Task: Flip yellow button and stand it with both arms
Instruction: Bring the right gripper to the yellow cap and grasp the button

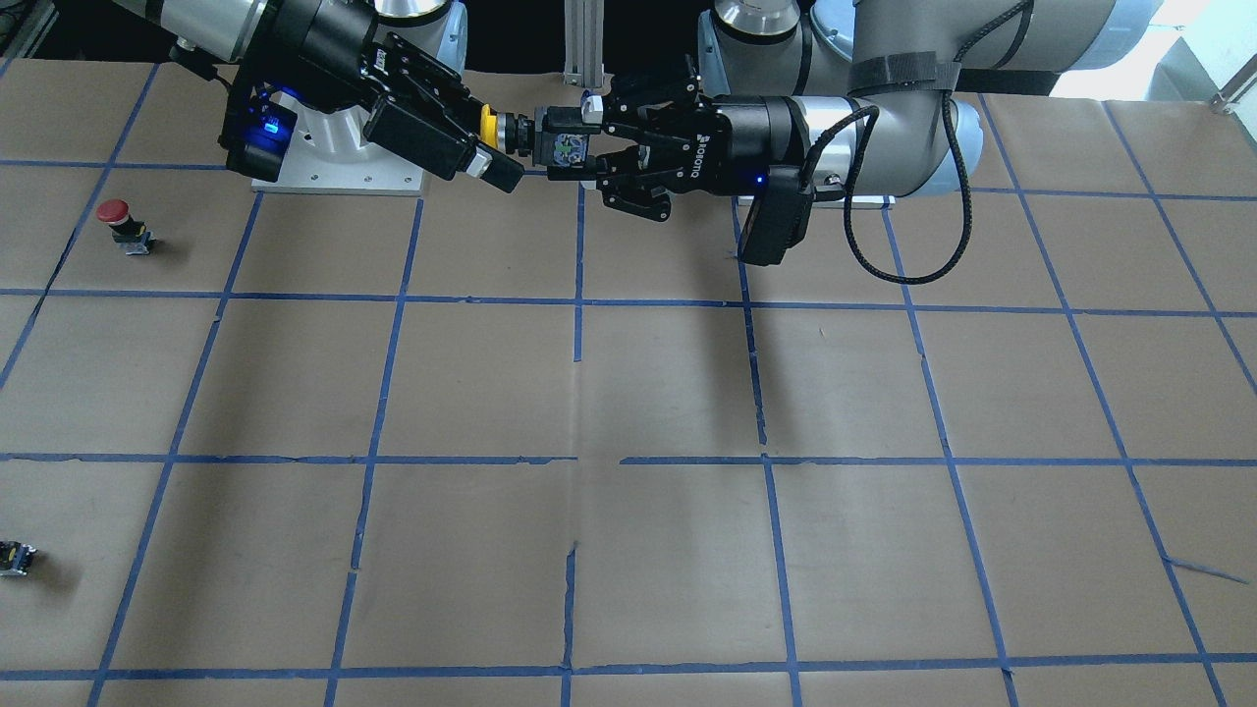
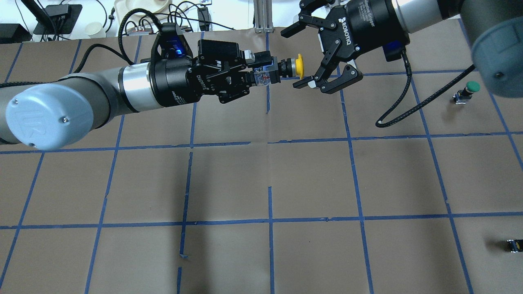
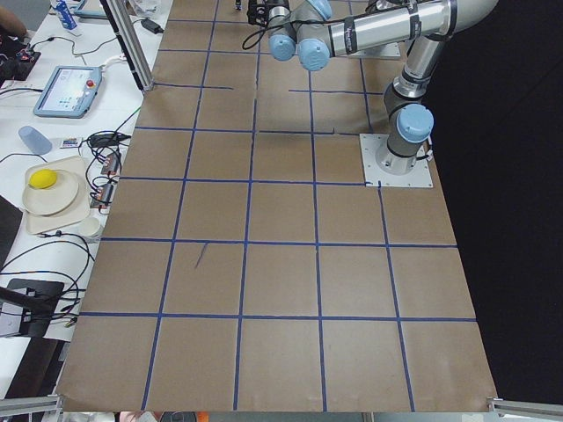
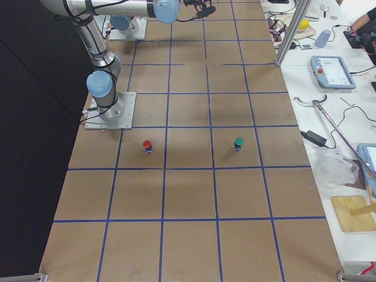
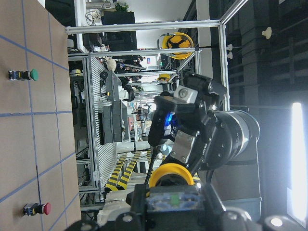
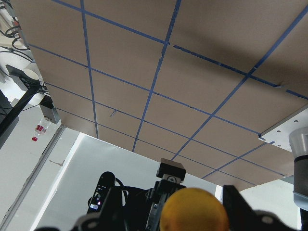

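Overhead view, as you saw it | left gripper (image 2: 261,71) clamped the yellow button (image 2: 286,68) by its block, above the table (image 2: 310,179) near 12 o'clock, lying level, cap toward 3 o'clock | right gripper (image 2: 294,58) spread wide, fingers (image 2: 327,83) flanking the cap, contact unclear.

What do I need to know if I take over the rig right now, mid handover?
Left end effector: shut on the contact block of the yellow button, holding it level above the table, cap pointing at the other arm.
Right end effector: open, straddling the yellow cap, not gripping.
Done: button lifted and presented.
Left to do: close the right on the cap end, release the left, then stand the button on the table.
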{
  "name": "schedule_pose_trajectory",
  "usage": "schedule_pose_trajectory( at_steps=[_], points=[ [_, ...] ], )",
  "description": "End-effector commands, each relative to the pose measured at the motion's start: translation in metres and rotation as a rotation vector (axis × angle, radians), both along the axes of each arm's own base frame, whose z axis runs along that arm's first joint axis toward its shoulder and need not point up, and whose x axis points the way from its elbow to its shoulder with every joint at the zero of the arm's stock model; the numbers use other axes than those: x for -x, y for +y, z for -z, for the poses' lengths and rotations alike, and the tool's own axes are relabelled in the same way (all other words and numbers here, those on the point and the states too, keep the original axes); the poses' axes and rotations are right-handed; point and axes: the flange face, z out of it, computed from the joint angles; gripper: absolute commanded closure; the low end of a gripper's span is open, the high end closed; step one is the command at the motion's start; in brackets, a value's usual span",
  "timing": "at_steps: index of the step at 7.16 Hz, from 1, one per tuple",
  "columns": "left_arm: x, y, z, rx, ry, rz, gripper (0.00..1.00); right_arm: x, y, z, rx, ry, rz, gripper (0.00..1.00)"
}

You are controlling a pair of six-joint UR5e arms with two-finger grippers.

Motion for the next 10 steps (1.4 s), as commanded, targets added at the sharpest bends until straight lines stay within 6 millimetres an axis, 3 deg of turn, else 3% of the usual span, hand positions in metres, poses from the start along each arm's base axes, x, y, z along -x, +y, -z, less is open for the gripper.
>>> schedule_pose_trajectory(
  at_steps=[1,3,4,5,8,10],
  points=[
    [0.0,0.0,0.001,-0.003,0.001,-0.001,0.92,0.0,0.003,-0.001,0.003,0.008,-0.003,0.74],
    [0.0,-0.002,0.005,-0.009,0.003,-0.002,0.91,0.0,0.003,-0.002,-0.004,0.007,0.002,0.83],
    [0.0,-0.003,0.007,-0.016,-0.001,0.002,0.55,0.0,0.002,-0.001,-0.005,0.007,0.002,0.83],
    [0.001,-0.003,0.008,-0.013,-0.006,0.007,0.01,0.0,0.001,-0.001,-0.005,0.007,0.002,0.83],
    [-0.003,-0.007,0.0,-0.001,-0.008,0.001,0.0,0.007,-0.002,-0.002,0.027,0.03,0.001,0.82],
    [-0.011,-0.005,0.005,-0.055,-0.081,0.053,0.0,0.022,0.0,0.006,0.189,0.238,-0.15,0.81]
  ],
)
